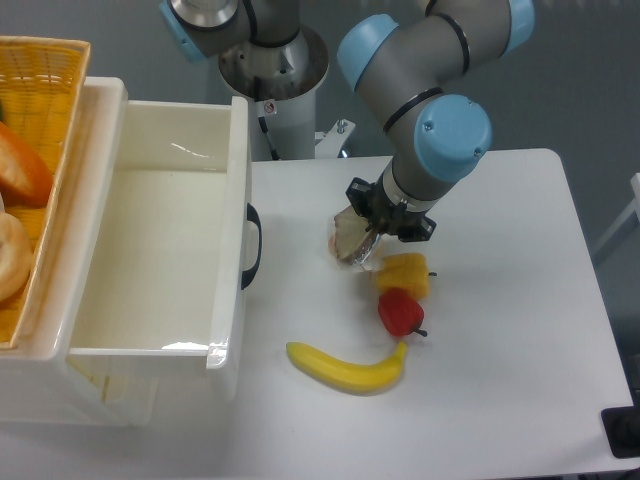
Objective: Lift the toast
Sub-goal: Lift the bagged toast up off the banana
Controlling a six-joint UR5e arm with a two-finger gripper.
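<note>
Banana (pixel 345 367) is lying nearest on the tabletop (pixel 500 330). Red pepper (pixel 400 312) is sitting at its 1 o'clock, yellow pepper (pixel 404 275) just beyond. Tool (pixel 372 228) is clamping the toast (pixel 350 240), which is hanging tilted in its wrap at the yellow pepper's 10 o'clock. White drawer (pixel 160 250) is standing open at 9 o'clock.

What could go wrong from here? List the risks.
1. The gripper seems to hold the toast by one edge, partly through loose plastic wrap, so it may slip out.
2. The toast hangs close above the orange item and the red pepper; a drop or low swing could knock them.
3. The open white drawer stands close on the toast's side; a sideways move could hit it.
</note>
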